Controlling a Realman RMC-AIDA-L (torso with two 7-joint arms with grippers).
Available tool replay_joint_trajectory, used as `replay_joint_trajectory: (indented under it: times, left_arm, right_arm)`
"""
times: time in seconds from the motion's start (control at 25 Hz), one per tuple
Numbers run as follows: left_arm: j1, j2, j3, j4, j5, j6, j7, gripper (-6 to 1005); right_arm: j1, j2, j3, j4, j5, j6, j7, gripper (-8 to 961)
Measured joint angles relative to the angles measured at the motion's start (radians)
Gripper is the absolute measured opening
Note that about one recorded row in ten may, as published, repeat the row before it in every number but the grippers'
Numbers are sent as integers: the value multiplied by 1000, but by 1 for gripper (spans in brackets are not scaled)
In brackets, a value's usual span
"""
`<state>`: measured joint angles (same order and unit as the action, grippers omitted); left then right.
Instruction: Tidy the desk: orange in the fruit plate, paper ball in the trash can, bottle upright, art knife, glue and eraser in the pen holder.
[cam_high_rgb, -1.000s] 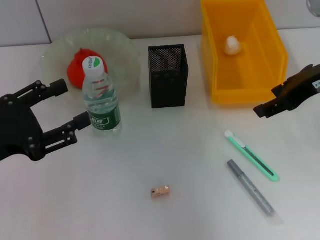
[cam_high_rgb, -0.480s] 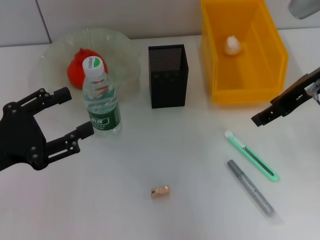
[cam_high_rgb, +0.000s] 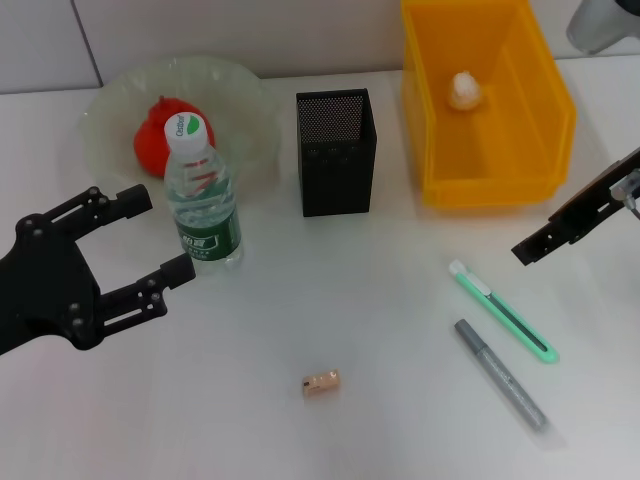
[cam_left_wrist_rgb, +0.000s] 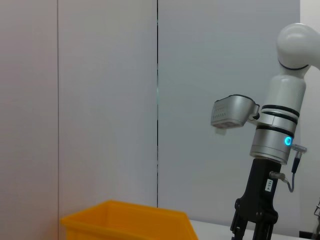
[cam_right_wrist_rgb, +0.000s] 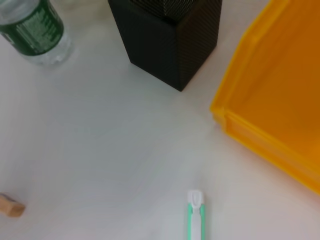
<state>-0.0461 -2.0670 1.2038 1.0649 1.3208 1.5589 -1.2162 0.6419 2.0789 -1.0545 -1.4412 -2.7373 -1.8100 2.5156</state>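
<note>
Where the head view looked down, the left hand (cam_high_rgb: 145, 236) had drawn back, fingers spread, leaving the bottle (cam_high_rgb: 203, 195) upright before the fruit plate (cam_high_rgb: 100, 120). The right hand (cam_high_rgb: 575, 218) had lowered toward the art knife (cam_high_rgb: 503, 311) near the desk's right edge; its fingers were open. In the right wrist view, the knife's tip (cam_right_wrist_rgb: 196, 215) showed near the trash can (cam_right_wrist_rgb: 280, 90).

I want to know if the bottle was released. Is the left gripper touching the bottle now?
Apart. In the head view, the left gripper is open, and the upright bottle stands just beyond its fingertips.
</note>
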Motion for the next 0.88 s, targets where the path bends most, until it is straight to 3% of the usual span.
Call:
replay_joint_trajectory:
  times: [0.52, 0.88]
  left_arm:
    - [-2, 0, 5, -8, 0, 2, 12, 789]
    - [-1, 1, 5, -8, 0, 10, 22, 788]
  right_arm:
    - [23, 1, -92, 79, -4, 65, 33, 680]
    - [61, 2, -103, 161, -34, 104, 48, 667]
